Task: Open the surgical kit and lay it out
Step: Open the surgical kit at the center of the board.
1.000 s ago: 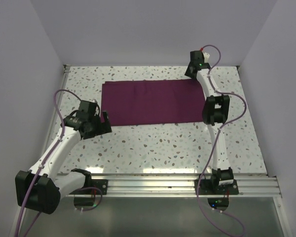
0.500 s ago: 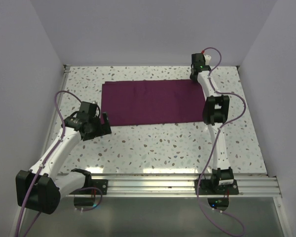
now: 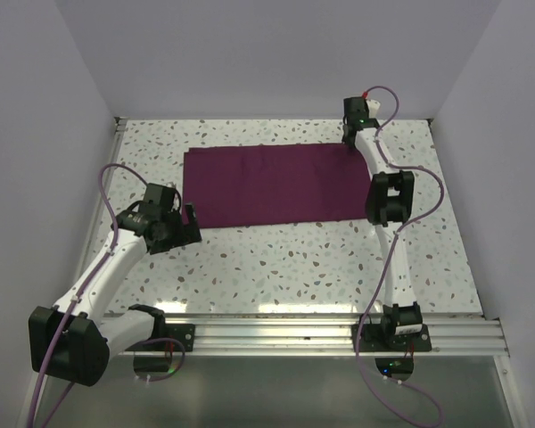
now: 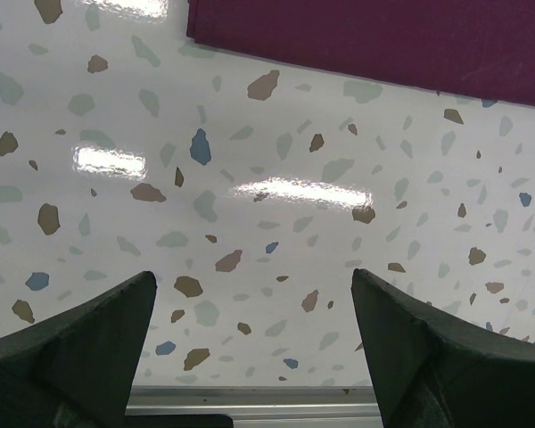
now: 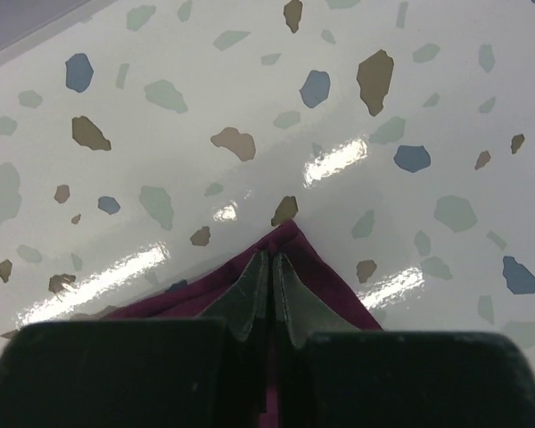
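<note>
Stands as a glossy white speckled table; bears a dark maroon cloth wrap, folded flat, lying lengthwise near the far edge.

My left arm and right arm are white-shelled with black joints, trailing purple cables; my left hand and right hand have dark, textured fingers.
</note>
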Controlling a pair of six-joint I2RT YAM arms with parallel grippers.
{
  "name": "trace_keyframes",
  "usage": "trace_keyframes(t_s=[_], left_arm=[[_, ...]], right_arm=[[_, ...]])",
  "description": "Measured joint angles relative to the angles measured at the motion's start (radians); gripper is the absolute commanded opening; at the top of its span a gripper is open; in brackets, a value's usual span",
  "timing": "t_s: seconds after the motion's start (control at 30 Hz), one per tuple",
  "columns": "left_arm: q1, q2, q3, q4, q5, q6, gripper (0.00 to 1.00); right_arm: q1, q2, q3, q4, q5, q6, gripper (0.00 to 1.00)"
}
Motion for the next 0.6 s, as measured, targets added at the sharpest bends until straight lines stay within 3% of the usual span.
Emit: trace_keyframes(t_s=[0.6], left_arm=[[0.000, -0.017, 0.042, -0.008, -0.014, 0.003, 0.95]], right_arm=[[0.028, -0.294, -0.164, -0.099, -0.001, -0.011, 0.00]])
